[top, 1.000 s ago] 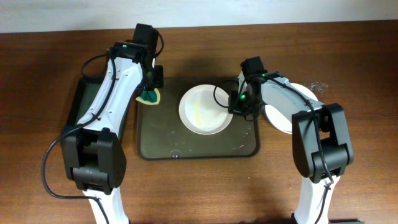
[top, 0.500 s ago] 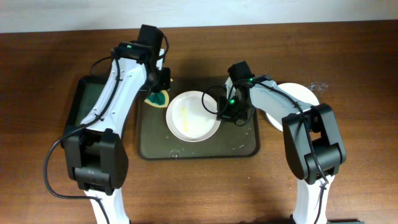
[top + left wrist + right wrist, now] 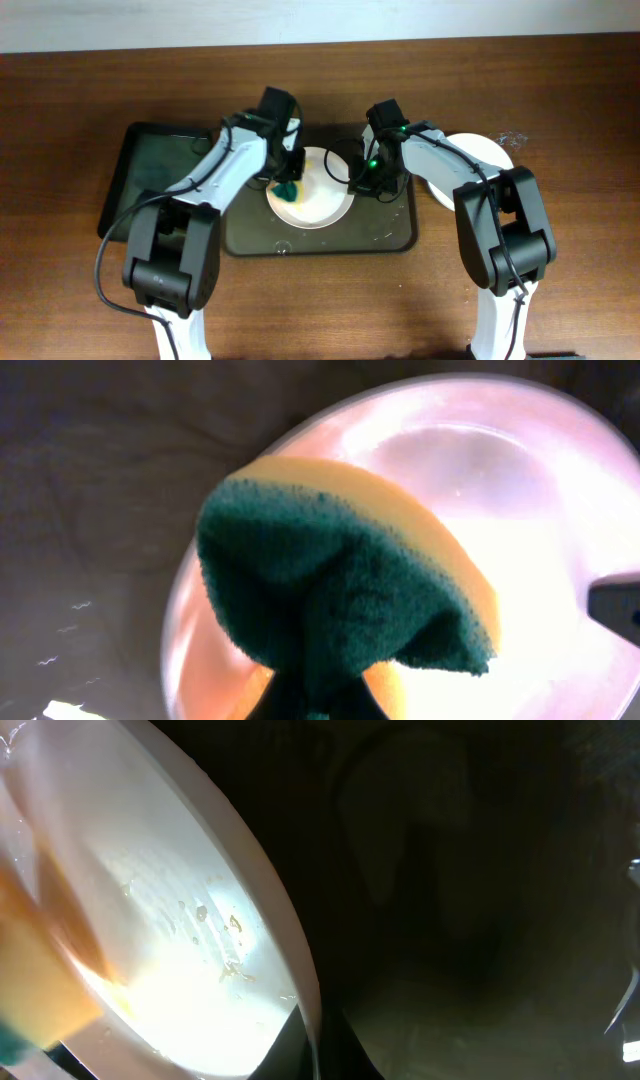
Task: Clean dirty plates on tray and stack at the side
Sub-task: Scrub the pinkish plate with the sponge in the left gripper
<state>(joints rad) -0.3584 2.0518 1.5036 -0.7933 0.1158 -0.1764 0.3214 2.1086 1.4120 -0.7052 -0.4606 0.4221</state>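
A white plate (image 3: 318, 198) lies on the dark brown tray (image 3: 390, 232). My left gripper (image 3: 286, 187) is shut on a green-yellow sponge (image 3: 350, 600) and holds it on the plate's left part (image 3: 520, 490). My right gripper (image 3: 363, 183) is shut on the plate's right rim (image 3: 300, 990); small yellowish bits show on the plate (image 3: 215, 935). At least one more white plate (image 3: 480, 160) lies on the table to the right of the tray, behind my right arm.
A narrow black tray (image 3: 150, 180) lies to the left of the brown tray. The brown tray's front part shows water drops (image 3: 283, 246). The wooden table (image 3: 580, 220) extends on all sides.
My left gripper has carried the sponge to the right, from the tray's left edge onto the plate. My right gripper has dragged the plate a little left, then held still.
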